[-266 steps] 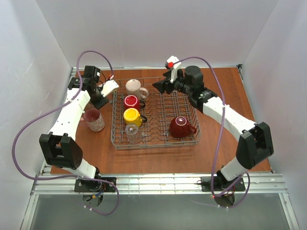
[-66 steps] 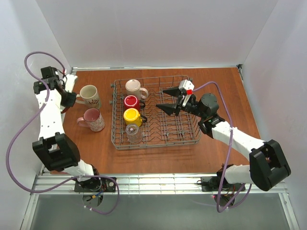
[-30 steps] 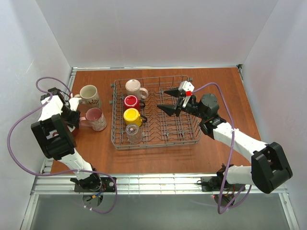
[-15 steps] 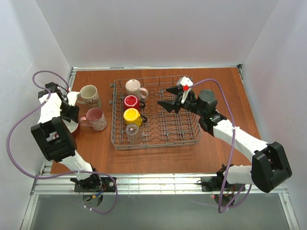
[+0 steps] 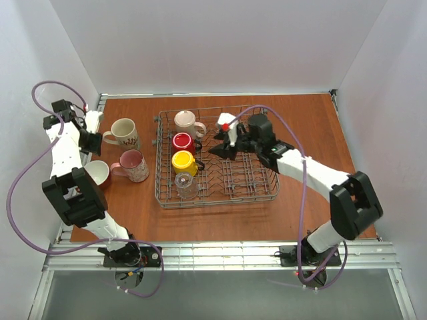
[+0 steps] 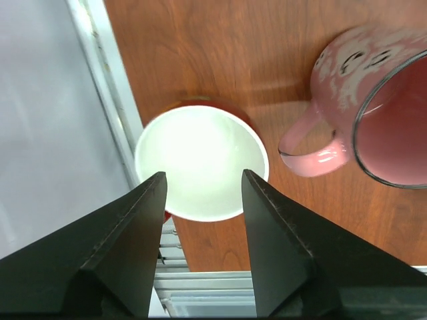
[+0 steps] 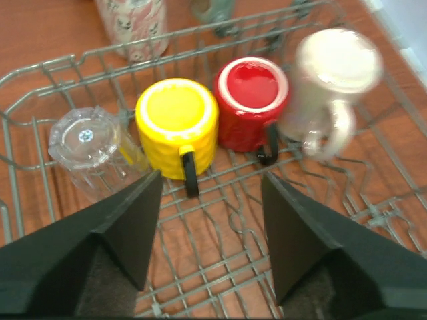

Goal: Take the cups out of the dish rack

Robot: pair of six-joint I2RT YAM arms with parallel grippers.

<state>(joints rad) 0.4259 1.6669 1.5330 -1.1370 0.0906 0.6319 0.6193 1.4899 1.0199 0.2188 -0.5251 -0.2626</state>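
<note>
Four cups remain in the rack point(image 5: 227, 200), lined along its left side: the glass point(image 7: 83, 140), yellow mug point(image 7: 177, 110), red mug point(image 7: 250, 90) and beige mug point(image 7: 333, 67). Three stand on the surface point(image 5: 313, 120) left of it: the cream mug point(image 5: 123, 131), pink mug point(image 6: 380, 100) and dark red cup point(image 6: 200, 163).

The left tool point(image 6: 203, 177) has just let go of the dark red cup and lifted. Its jaws hang apart and empty above the cup, which sits upright by the surface's left edge, near the pink mug.

Meanwhile the right tool point(image 7: 212, 179), also apart and empty, has swung across the rack to face the yellow and red mugs. That drop looks finished, and one of those two mugs is likely next.
</note>
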